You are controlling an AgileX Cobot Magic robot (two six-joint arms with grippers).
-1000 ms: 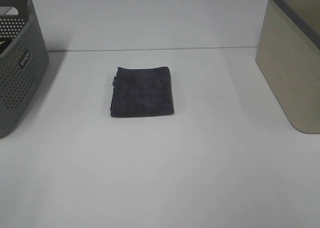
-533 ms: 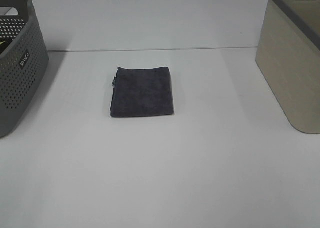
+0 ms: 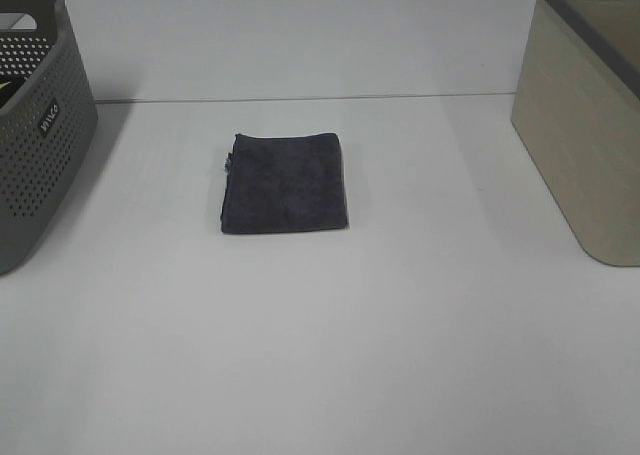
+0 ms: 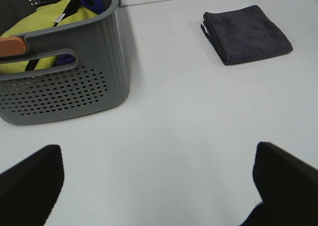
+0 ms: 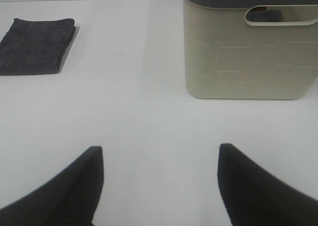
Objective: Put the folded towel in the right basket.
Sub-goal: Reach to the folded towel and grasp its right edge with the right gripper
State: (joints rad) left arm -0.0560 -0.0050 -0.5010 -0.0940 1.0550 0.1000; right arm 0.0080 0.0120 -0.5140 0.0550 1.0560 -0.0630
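A dark grey folded towel [image 3: 286, 182] lies flat in the middle of the white table. It also shows in the left wrist view [image 4: 246, 33] and in the right wrist view [image 5: 37, 45]. The beige right basket [image 3: 588, 115] stands at the table's right edge; in the right wrist view [image 5: 251, 52] it has a dark rim and a handle slot. Neither arm shows in the high view. My left gripper [image 4: 156, 186] is open and empty, well short of the towel. My right gripper [image 5: 159, 186] is open and empty, with the towel and the basket both ahead of it.
A grey perforated basket [image 3: 38, 125] stands at the left edge; the left wrist view [image 4: 64, 72] shows yellow cloth [image 4: 47, 25] and other items inside. The white table [image 3: 320, 355] stretches bare in front of the towel.
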